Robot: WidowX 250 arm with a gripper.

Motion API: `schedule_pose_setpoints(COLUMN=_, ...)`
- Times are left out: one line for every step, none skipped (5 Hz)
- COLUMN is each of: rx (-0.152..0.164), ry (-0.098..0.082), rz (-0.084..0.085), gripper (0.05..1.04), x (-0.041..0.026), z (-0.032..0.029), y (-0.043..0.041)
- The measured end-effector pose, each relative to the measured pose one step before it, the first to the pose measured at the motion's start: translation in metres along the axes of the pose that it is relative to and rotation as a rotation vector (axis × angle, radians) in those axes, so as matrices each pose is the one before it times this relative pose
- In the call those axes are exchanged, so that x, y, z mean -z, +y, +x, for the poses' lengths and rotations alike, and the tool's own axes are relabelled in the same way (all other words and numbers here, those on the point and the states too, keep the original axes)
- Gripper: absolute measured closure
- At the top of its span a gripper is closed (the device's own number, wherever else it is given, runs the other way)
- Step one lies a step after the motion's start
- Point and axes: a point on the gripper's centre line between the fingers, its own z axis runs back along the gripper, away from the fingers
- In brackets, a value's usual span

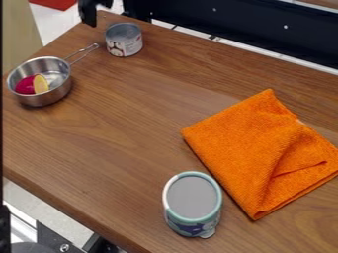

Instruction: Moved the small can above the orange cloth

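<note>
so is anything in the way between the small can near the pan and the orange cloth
Nothing visible stands between the small can and the orange cloth; wooden tabletop runs between them. The pan and the teal-rimmed tub both sit off that line.

We're in what looks like a robotics lab: black pincer (88,13) up at the top left, dark beam (257,30) dotted with bright spots running behind the wooden desk (119,153), bolted metal hardware (53,239) down low, and there, household props, a saucepan (47,99) and an orange cloth (251,148), right on the desktop!
</note>
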Motion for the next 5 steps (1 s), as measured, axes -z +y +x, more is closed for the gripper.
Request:
schedule_pose_setpoints(rx=0.0038, ry=-0.0033, rz=0.0109, gripper=0.086, x=0.00360, z=-0.00504, y=0.00290)
schedule_pose_setpoints(rx=0.0063, ry=0.0004, rz=0.0108, gripper=0.086, x=0.00429, z=-0.00666, y=0.00294)
schedule_pose_setpoints(rx=-0.0086, ry=0.0287, rz=0.0152, gripper=0.086, x=0.00007, z=-0.01053, y=0.00147)
schedule_pose_setpoints(rx=0.0035, ry=0.0307, rz=0.0441, gripper=0.086, x=-0.00958, z=-0.00605, y=0.00114)
schedule_pose_setpoints(rx=-0.0019, ry=0.0463, rz=0.0132, gripper=0.086, x=-0.00707, z=-0.00807, y=-0.00117)
